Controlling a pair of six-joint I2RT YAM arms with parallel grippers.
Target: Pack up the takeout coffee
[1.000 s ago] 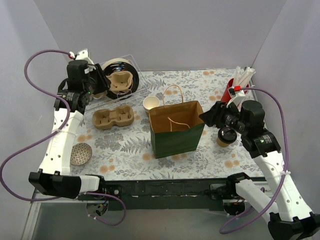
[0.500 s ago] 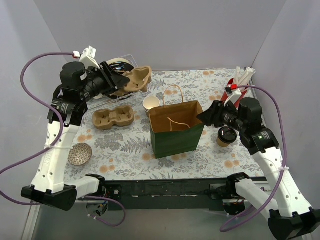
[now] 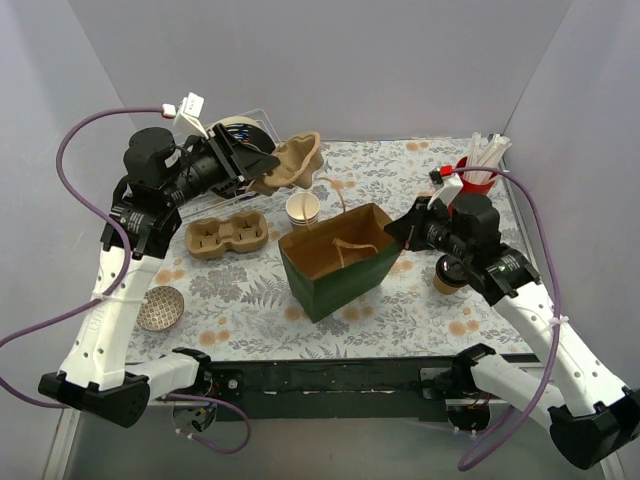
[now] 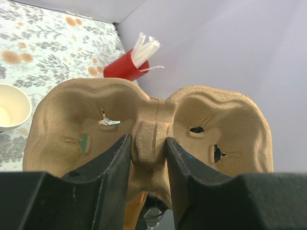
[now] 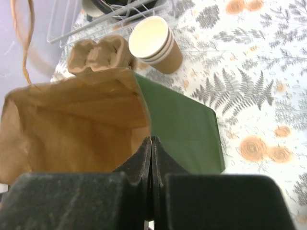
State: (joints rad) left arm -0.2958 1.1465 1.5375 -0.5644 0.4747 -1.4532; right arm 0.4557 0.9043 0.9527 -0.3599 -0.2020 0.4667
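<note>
Though partly hidden, takeout coffee (image 3: 453, 272) upright, axis vertical

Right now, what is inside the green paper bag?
Only bare brown walls and a handle show inside the green paper bag; no cup. Its floor is hidden by its own wall and the right gripper, shut on the rim. The takeout coffee stands outside.

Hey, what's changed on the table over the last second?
The left gripper carried its cup carrier up and rightward toward the paper bag. The right gripper closed on the bag's rim, and the bag skewed. The takeout coffee, second carrier and lidless cups stayed put.
</note>
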